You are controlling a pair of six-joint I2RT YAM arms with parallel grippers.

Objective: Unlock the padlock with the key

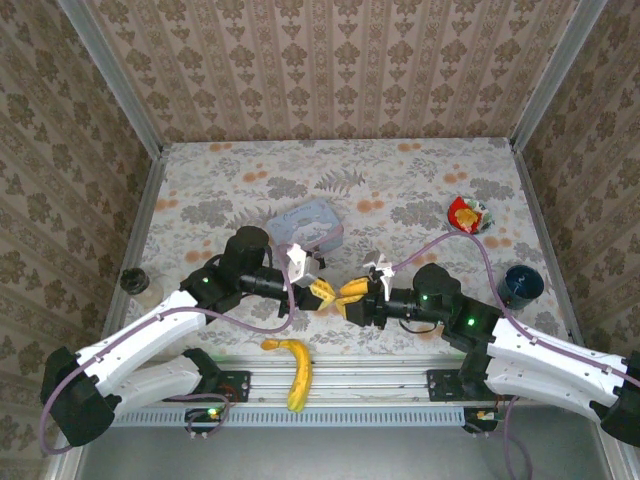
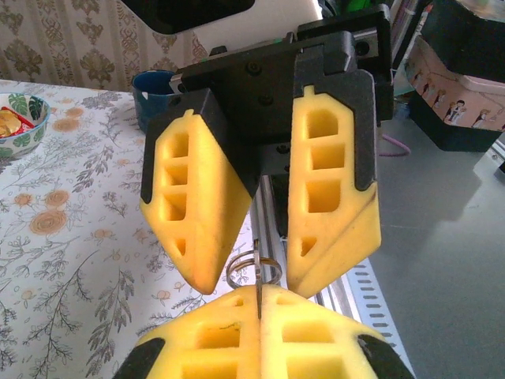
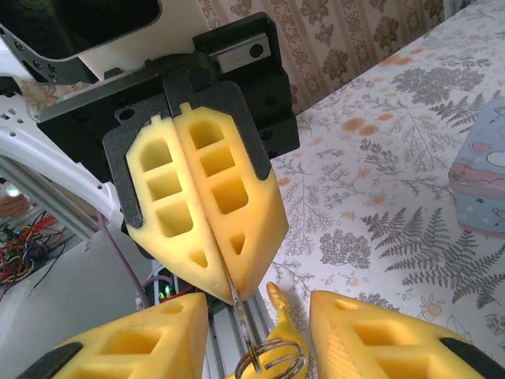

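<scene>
My left gripper [image 1: 322, 294] and right gripper [image 1: 350, 296] meet tip to tip above the table's near edge. The left gripper [image 2: 258, 294] is shut on the key [image 2: 258, 280], a thin metal blade that sticks out of its yellow fingertips and carries a wire ring [image 2: 253, 268]. The right gripper [image 3: 259, 304] is open, one yellow finger on each side of the key ring [image 3: 272, 362], touching neither. From the right wrist, the left gripper [image 3: 233, 294] pinches the key's blade [image 3: 241, 316]. The padlock is out of view.
The pale blue tin [image 1: 305, 225] lies behind the grippers. A banana [image 1: 293, 365] rests on the front rail below them. A snack bowl [image 1: 468, 215] and a dark blue cup [image 1: 521, 285] stand at the right, and a small jar [image 1: 137, 283] at the left edge.
</scene>
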